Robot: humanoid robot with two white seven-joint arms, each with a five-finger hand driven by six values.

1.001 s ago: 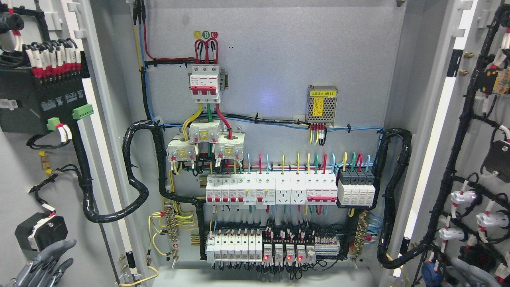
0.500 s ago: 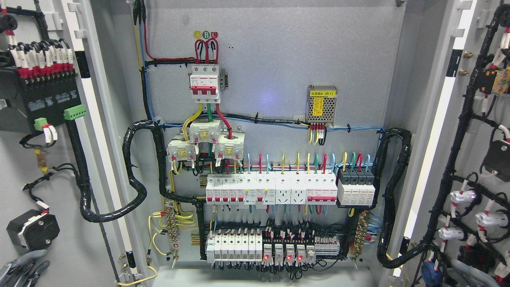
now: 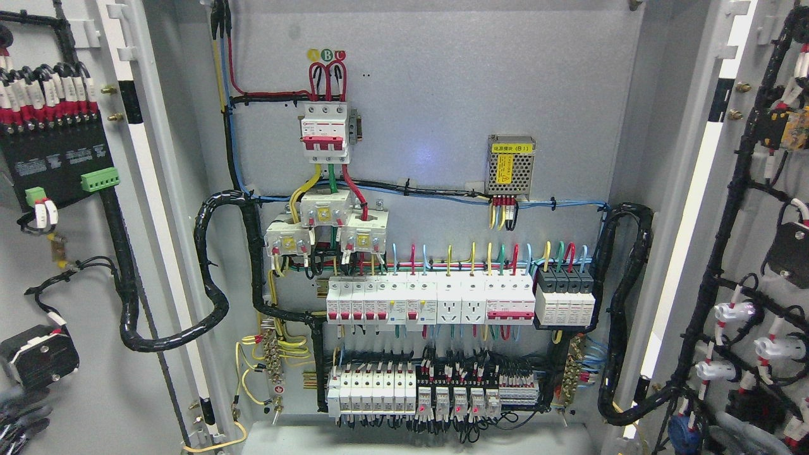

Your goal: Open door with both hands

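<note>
The grey cabinet's left door (image 3: pixel 82 354) stands swung wide at the picture's left, its inner face carrying a black terminal block (image 3: pixel 54 161) and a black cable loom (image 3: pixel 129 297). The right door (image 3: pixel 758 208) is also open at the picture's right, with wiring and white-capped lamp backs on its inside. My left hand (image 3: pixel 19 414) shows only as a blurred grey shape in the lower left corner, against the left door's inner face. A grey part of my right hand (image 3: pixel 736 437) peeks in at the bottom edge by the right door.
Inside, the back panel (image 3: pixel 442 95) holds a red-and-white main breaker (image 3: pixel 325 134), a small power supply (image 3: pixel 510 165), rows of breakers (image 3: pixel 430 303) and relays with red lights (image 3: pixel 455 401). Thick black cable bundles (image 3: pixel 622 303) loop to both doors.
The left door has swung further outward to the left, carrying its terminal block and wiring with it. My left hand has slid down and left, almost out of the picture. The right door is unchanged.
</note>
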